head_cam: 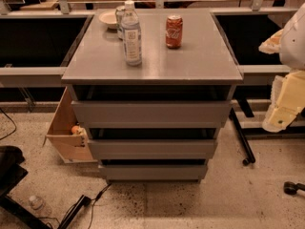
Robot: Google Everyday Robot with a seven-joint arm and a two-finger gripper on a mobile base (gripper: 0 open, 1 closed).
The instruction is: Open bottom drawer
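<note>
The grey cabinet (152, 56) stands in the middle of the camera view with three handleless drawer fronts stacked below its top. The bottom drawer (153, 171) is the lowest and narrowest-looking front, just above the floor, and looks closed, with only a dark gap above it. My arm comes in at the right edge. Its cream-coloured gripper (281, 109) hangs to the right of the cabinet, at about the height of the top drawer, apart from every drawer front.
On the cabinet top stand a water bottle (132, 35), a red soda can (174, 31) and a bowl (108, 19). A cardboard box (66, 132) leans at the cabinet's left. A black wheeled leg (242, 140) stands at its right. Cables (78, 206) and a small bottle (35, 203) lie on the floor at front left.
</note>
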